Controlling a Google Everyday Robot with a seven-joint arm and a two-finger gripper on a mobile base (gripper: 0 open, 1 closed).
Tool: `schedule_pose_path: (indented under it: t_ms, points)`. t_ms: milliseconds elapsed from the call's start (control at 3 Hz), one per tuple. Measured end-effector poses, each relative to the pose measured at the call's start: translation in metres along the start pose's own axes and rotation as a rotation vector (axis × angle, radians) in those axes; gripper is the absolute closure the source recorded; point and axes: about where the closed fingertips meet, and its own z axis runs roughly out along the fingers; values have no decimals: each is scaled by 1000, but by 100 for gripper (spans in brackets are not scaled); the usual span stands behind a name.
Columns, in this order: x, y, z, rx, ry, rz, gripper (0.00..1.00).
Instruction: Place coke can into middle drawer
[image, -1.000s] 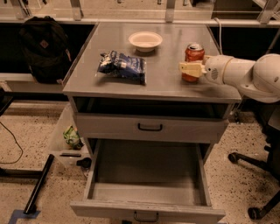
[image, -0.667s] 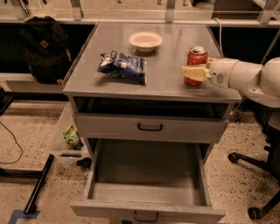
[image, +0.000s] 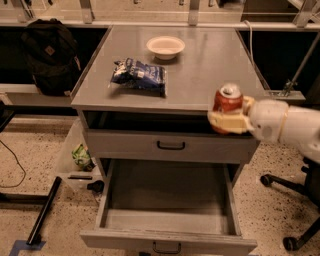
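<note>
Coke can (image: 228, 98), a small red cylinder with a silver top, is upright and clamped around its lower half by the cream gripper (image: 225, 121) on the smooth white rounded arm (image: 285, 126). It hangs at the front right edge of the flat grey cabinet top (image: 210, 55), above the pulled-out middle drawer (image: 167, 192), a deep grey metal box with a bare floor. A crinkled blue-and-white snack bag (image: 139, 76) and a shallow pale bowl (image: 165, 46) sit on top.
</note>
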Motion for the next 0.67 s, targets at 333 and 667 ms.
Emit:
schedule_pose_path:
  t_ms: [333,667]
  points:
    - [43,67,-67,-23,17,28,100]
    - [44,67,-70,-18,19,30,100]
